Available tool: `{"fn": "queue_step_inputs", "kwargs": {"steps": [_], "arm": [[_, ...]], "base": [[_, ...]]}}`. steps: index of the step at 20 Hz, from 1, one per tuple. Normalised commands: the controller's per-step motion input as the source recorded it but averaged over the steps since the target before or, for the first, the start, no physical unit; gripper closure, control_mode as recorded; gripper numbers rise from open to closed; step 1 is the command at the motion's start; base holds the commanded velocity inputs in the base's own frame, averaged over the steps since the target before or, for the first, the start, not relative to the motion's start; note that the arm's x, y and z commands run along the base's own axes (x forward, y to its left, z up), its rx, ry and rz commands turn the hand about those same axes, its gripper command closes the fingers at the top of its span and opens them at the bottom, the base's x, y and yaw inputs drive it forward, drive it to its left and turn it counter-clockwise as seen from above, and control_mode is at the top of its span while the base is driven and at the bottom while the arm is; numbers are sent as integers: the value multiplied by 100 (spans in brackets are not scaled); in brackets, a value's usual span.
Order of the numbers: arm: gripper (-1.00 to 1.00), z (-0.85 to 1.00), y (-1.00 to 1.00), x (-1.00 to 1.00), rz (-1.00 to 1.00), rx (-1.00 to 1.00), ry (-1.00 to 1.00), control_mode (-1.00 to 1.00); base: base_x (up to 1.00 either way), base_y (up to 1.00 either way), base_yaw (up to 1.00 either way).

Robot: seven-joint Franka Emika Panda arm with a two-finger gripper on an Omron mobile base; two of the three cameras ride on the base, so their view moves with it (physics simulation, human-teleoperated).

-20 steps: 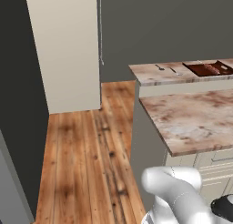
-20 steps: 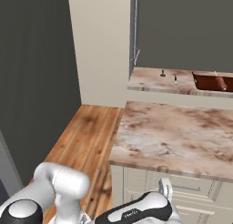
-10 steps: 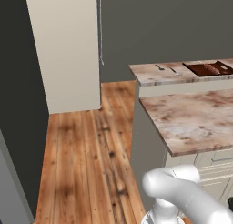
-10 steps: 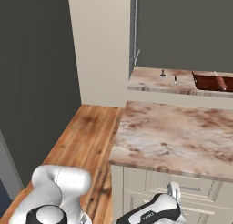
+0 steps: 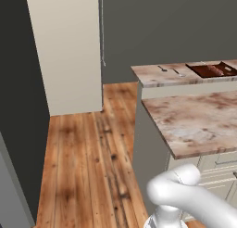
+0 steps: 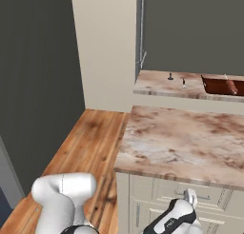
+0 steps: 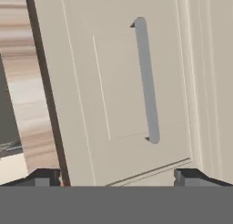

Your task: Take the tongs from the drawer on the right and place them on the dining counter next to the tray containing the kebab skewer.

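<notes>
While the dark two-finger gripper [image 7: 116, 175] is held wide apart before the cream panelled drawer front [image 7: 123, 91], the dark reddish-brown rectangular tray [image 6: 223, 85] is seen at the far edge of the beige marbled dining counter [image 6: 162, 83].

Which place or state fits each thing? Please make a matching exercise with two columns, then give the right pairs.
1. tray
2. drawer handle
3. tool
4. wooden floor

A. open, facing the drawer front
B. on the far dining counter
C. left of the counters
D. pale bar on the cream drawer front, ahead of the tool

Pairs: 1-B, 2-D, 3-A, 4-C
</notes>
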Motion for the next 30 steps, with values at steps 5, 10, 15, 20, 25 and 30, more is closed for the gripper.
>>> {"fn": "queue_step_inputs", "kwargs": {"steps": [5,10,15,20,25,30], "arm": [[-100,-58,-50,46,0,0,0,-100],[-100,-48,-40,44,0,2,0,-100],[-100,-41,-10,35,0,2,0,-100],[-100,-48,0,33,0,0,-1,-100],[-100,-32,-1,29,0,2,-4,-100],[-100,-20,0,39,0,5,-9,-100]], "base": [[0,0,0],[0,0,0],[0,0,0],[0,0,0],[0,0,0],[0,0,0]]}}
